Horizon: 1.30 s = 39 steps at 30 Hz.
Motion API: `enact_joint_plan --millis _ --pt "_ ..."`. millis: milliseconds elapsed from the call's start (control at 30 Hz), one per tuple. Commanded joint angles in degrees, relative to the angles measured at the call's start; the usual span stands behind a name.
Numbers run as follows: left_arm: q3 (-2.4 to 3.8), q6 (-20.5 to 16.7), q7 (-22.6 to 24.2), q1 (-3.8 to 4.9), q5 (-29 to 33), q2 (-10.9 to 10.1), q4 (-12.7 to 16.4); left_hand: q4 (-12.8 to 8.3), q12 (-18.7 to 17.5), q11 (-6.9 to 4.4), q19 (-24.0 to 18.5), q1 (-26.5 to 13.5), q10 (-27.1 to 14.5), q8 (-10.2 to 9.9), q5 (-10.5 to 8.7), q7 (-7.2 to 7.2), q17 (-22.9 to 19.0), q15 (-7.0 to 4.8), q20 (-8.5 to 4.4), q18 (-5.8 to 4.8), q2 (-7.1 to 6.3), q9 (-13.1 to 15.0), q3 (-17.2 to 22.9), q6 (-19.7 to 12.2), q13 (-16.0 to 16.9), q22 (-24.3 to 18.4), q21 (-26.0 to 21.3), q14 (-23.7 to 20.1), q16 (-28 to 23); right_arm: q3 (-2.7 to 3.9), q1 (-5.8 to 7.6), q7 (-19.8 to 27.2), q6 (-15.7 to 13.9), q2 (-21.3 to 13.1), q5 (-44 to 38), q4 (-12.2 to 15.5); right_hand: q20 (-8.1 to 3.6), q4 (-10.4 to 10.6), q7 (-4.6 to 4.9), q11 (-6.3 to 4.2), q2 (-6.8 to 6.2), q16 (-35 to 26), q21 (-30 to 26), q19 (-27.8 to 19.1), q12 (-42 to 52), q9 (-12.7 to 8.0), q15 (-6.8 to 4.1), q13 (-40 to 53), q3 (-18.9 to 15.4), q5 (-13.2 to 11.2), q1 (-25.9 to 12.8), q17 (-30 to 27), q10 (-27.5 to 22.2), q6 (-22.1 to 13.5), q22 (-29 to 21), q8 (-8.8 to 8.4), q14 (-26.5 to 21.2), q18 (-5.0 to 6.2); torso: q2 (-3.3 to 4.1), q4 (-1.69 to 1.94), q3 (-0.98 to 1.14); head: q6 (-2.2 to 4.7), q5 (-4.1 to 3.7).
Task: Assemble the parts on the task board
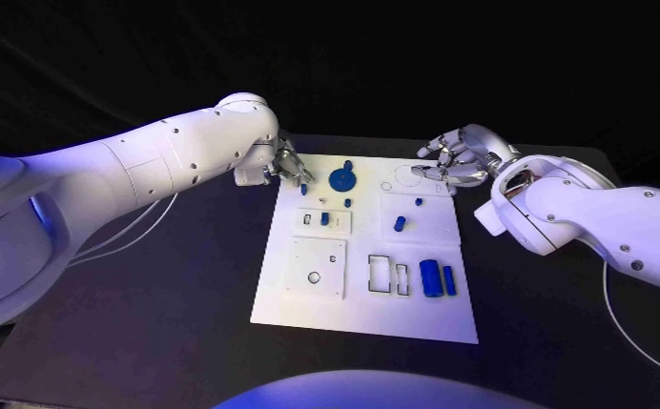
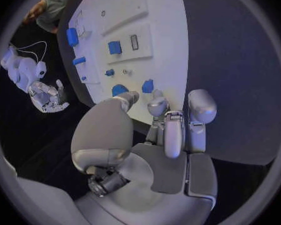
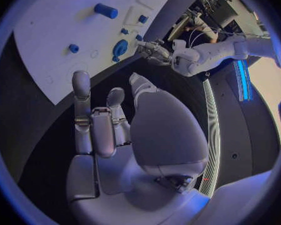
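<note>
Task board lies flat, white, dotted with blue parts.

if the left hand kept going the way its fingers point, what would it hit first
Probably the small blue part at the near corner of the task board: the left hand has its fingertips right at that edge, pointing down at the board. The exact gap is unclear.

White task board, blue parts, seemingly black table.
</note>
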Motion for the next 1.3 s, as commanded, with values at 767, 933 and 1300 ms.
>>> enact_joint_plan --millis 767,933,1300 --pt "-0.17 2.89 1.05 -0.04 1.89 0.14 -0.09 -1.67 0.47 -0.66 -0.06 8.54 -0.51 1.50 -7.53 -0.83 15.09 -0.28 -0.03 -0.69 2.95 -0.73 8.88 1.20 -0.19 0.84 -0.54 6.06 0.21 0.01 -0.03 -0.12 0.57 0.20 -0.25 -0.07 -0.07 0.04 0.13 -0.07 0.25 -0.22 -0.35 -0.13 0.31 -0.04 -0.11 -0.07 0.37 0.48 -0.67 0.16 -0.18 -0.44 -0.07 0.40 0.06 0.41 0.01 0.00 0.05 -0.22 0.10" --pt "-0.17 2.86 1.17 -0.04 2.73 0.07 -0.05 -2.43 0.52 -0.74 -0.02 9.23 -0.41 2.08 -8.21 -0.99 15.09 -0.35 -0.08 -0.71 2.79 -0.56 10.92 1.20 -0.21 1.02 -0.56 6.06 0.21 0.01 -0.03 -0.13 0.56 0.25 -0.25 -0.08 -0.07 0.05 0.13 -0.07 0.36 -0.18 -0.48 -0.16 0.35 -0.03 -0.11 -0.07 0.44 0.55 -0.78 0.26 -0.16 -0.44 -0.15 0.44 0.10 0.43 0.01 0.01 0.07 -0.27 0.08" --pt "-0.13 1.34 1.11 -0.11 5.33 -1.26 1.46 -9.59 0.79 -0.87 0.25 9.76 1.10 7.61 -7.90 -1.03 15.09 -0.47 -0.24 -0.82 1.59 3.43 24.12 0.35 0.00 2.16 -0.46 6.06 0.21 0.01 -0.04 -0.10 0.49 0.29 -0.25 -0.12 -0.07 0.05 0.13 -0.08 0.42 -0.16 -0.44 -0.13 0.34 -0.03 -0.11 -0.13 0.49 0.61 -0.86 0.30 -0.18 -0.45 -0.12 0.46 0.11 0.42 -0.04 0.04 0.07 -0.32 0.08"
